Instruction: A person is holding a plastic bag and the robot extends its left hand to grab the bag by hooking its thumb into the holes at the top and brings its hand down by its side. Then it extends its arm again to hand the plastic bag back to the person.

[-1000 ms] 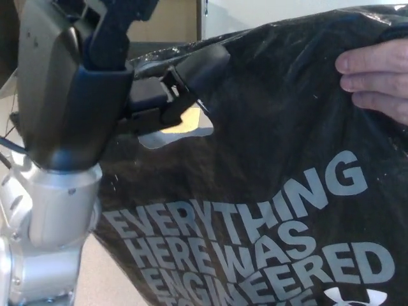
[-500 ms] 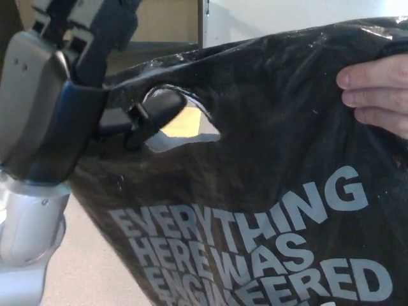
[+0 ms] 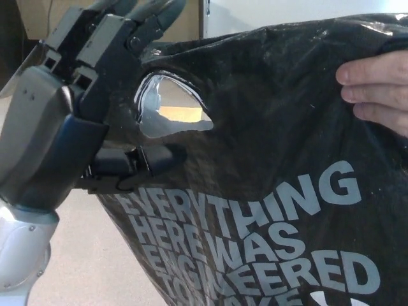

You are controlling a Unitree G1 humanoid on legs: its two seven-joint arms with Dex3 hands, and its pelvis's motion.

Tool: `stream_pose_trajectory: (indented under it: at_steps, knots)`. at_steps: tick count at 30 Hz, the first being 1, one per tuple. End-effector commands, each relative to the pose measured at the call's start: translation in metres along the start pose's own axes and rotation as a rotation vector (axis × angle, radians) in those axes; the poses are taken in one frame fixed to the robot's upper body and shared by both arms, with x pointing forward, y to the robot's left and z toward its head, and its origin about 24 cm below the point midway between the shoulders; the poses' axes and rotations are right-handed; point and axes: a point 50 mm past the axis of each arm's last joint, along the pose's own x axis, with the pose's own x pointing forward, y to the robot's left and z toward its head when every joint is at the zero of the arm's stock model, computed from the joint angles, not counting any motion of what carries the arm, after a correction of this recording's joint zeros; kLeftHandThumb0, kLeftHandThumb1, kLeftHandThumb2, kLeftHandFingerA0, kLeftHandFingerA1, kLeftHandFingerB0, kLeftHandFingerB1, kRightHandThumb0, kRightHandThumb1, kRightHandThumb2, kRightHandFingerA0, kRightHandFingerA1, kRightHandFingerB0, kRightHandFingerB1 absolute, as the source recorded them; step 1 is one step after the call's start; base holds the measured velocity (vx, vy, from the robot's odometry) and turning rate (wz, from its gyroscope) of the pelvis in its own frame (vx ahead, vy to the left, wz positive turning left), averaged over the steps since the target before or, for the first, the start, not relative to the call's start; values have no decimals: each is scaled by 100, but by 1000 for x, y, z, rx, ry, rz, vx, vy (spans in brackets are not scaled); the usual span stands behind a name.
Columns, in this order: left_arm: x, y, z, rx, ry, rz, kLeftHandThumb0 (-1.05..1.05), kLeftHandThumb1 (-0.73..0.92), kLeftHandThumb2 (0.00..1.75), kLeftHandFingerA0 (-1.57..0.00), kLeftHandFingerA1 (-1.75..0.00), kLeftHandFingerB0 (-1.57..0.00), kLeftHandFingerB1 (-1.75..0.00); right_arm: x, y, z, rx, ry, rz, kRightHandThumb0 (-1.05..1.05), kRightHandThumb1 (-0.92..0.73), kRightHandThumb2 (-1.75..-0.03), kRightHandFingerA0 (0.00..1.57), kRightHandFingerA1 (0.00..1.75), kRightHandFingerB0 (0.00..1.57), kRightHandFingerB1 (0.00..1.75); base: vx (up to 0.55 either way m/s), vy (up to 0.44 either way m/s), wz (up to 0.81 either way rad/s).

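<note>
Filling most of the head view: one black plastic bag (image 3: 280, 153), glossy, creased, printed in pale grey capitals reading "EVERYTHING HERE WAS ENGINEERED", the lower lines cut off by the picture's edge. Handle hole (image 3: 171, 108) sits near the bag's upper left, an irregular oval showing a lit floor and a tan surface through it.

Person's hand (image 3: 376, 89): enters at the right edge, fingers laid flat over the bag's upper right corner, pinching the plastic there.

Left hand (image 3: 83, 121): robot's, black with grey backing, raised at picture left, touching the bag's left edge. Its two thick fingers (image 3: 137, 19) extend upward, straight and apart, alongside the bag's top left margin. Thumb (image 3: 143, 162) lies horizontal across the plastic just below the handle hole, outside the opening, pressed against the bag's face. Nothing is clasped; the hand stands spread.

Silver wrist segment (image 3: 19, 255): lower left corner, beneath the hand.

Right hand: does not show.
</note>
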Motion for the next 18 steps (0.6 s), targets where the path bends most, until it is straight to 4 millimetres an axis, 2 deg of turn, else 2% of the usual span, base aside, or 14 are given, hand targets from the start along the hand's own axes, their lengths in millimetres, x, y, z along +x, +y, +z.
stream_pose_trajectory:
  at_steps: [1,2,3,4,14,16,17,18]
  knots:
    - [3,-3,-4,18,11,-21,-69,39,65,-10,-36,-10,-30,1,-4,0,-5,-8,-20,-27,-62,-58,74,50,47,37,0,0,0]
    - [4,-3,-5,26,12,-17,-62,41,76,-7,-40,-6,-34,1,-4,1,-8,-13,-23,-27,-62,-58,75,50,47,38,0,0,0]
    - [4,-3,-5,30,13,-14,-67,39,64,-9,-35,-10,-31,1,-4,1,-7,-15,-24,-27,-62,-58,75,49,47,37,0,0,0]
    - [5,-3,-7,37,19,-11,-62,41,76,-5,-39,-5,-32,2,-4,2,-3,-14,-25,-27,-62,-58,75,49,48,37,0,0,0]
    - [11,-7,-14,65,48,13,-58,39,74,-4,-39,-8,-31,1,-4,2,3,-16,-28,-26,-62,-58,74,49,48,38,0,0,0]
    - [13,-8,-16,72,45,12,-62,41,72,-7,-39,-2,-27,3,-5,3,2,-18,-29,-27,-62,-58,74,49,48,38,0,0,0]
    - [13,-8,-16,76,45,12,-57,46,54,-13,-31,-9,-27,3,-5,3,5,-18,-31,-26,-62,-58,75,50,48,38,0,0,0]
    - [14,-9,-18,80,45,14,-63,41,67,-11,-39,-7,-30,3,-5,4,9,-18,-33,-26,-62,-58,75,49,48,38,0,0,0]
